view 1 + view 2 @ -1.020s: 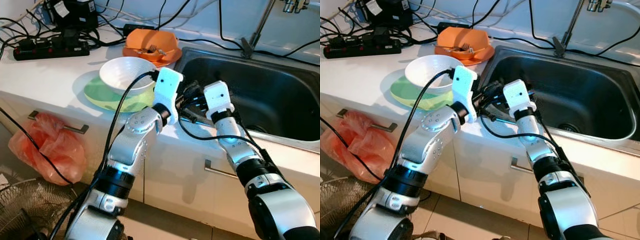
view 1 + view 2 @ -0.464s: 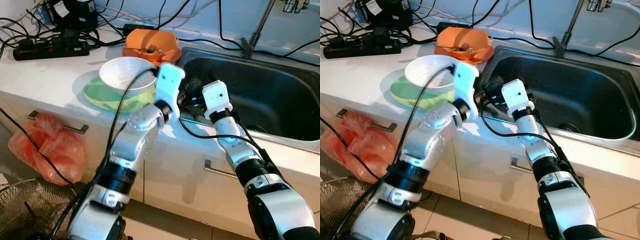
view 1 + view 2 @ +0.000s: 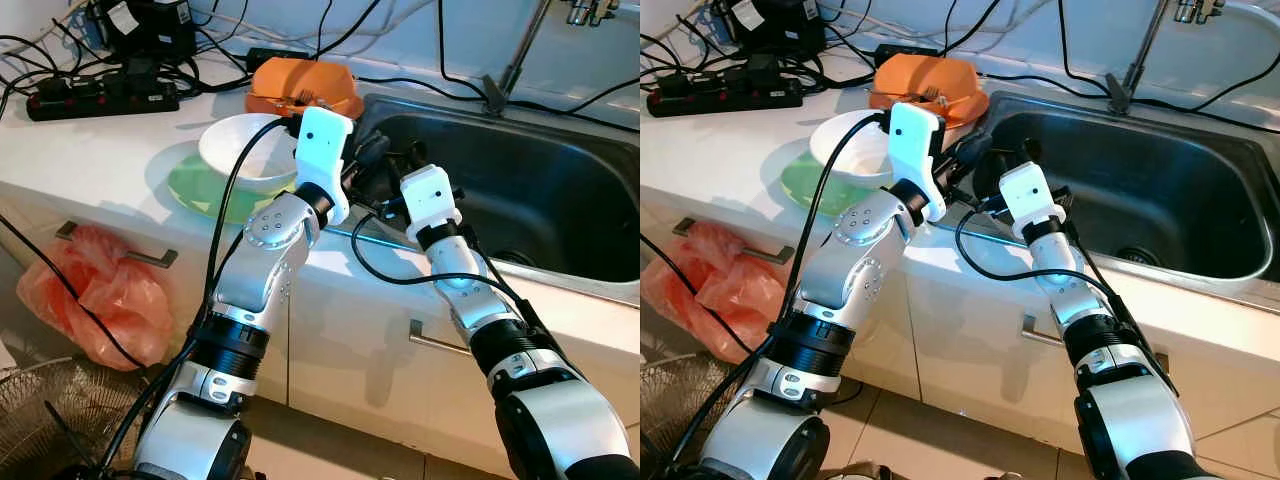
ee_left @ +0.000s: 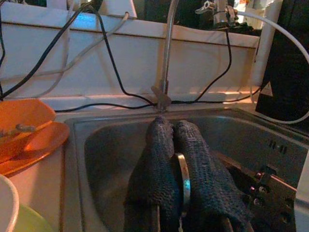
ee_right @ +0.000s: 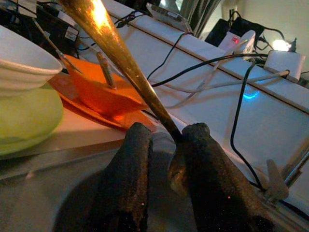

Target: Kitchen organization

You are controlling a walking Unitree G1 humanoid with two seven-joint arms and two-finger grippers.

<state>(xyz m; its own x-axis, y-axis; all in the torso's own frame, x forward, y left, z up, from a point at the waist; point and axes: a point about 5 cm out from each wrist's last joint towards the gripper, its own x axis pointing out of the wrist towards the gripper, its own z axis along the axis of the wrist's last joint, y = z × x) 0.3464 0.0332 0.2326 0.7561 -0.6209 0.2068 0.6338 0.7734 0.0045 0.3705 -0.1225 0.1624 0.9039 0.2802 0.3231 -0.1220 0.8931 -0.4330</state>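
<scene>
- Right gripper (image 5: 161,159) is open around a long brass-coloured utensil (image 5: 116,53), probably a spoon or ladle handle. The two black fingers (image 5: 128,174) stand apart with its lower end between them, and the shaft sticks out past the fingertips, angled up and away.
- Left gripper (image 4: 176,164) is pressed together on a thin silvery metal piece (image 4: 183,176). It sits edge-on between the pads, so I can't tell what it actually is, maybe another bit of cutlery.
- Both grippers sit close together over the near-left corner of the steel sink (image 3: 560,190), wrists nearly touching, just above the rim where counter meets basin.
- Just off to the robot's left on the white counter (image 3: 100,150) there's a white bowl (image 3: 245,150) stacked on a light green plate (image 3: 195,190).
- Behind those, an orange bowl (image 3: 300,85) on an orange plate, with some cutlery already lying in it.
- What matters for the next move, I'd guess: the utensil's long axis points from the right gripper toward the orange bowl, away from the robot and a bit left. The sink is open straight ahead and to the right.
- The left arm is nearer the dishes, the right nearer the basin, so dropping the utensil in either place looks like a short reach.
- Further back: black power strip (image 3: 100,98) and a tangle of cables, faucet (image 4: 165,53) behind the sink.
</scene>
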